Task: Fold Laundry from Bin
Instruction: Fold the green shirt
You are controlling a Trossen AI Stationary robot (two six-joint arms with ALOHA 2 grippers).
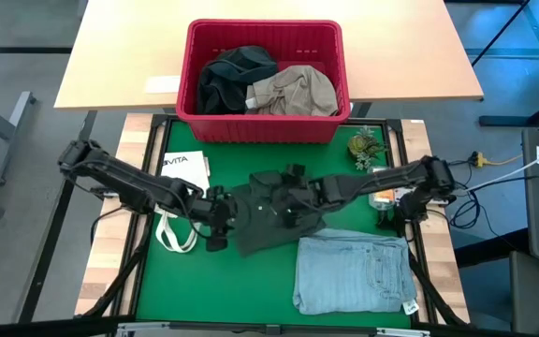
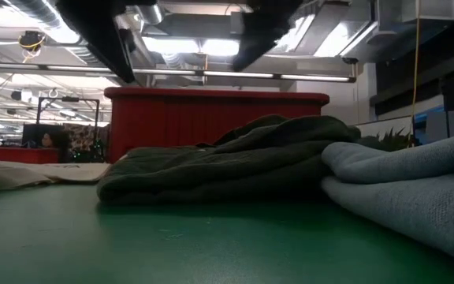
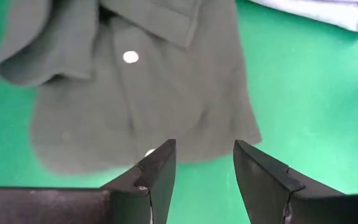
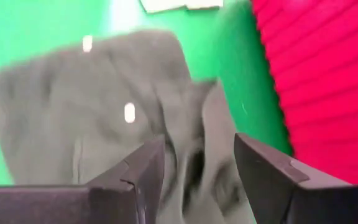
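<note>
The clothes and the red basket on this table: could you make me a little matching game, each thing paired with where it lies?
Things:
1. khaki-beige garment
2. light blue jeans
3. dark green shirt
4. white tote bag

Places:
A. folded on the green mat's near right part
B. on the mat's left side, beside the left arm
C. mid-mat, under both grippers
D. inside the red bin

Pairs: 1-D, 2-A, 3-C, 4-B

white tote bag [image 1: 178,227], small plant [image 1: 365,147], green mat [image 1: 213,281]
</note>
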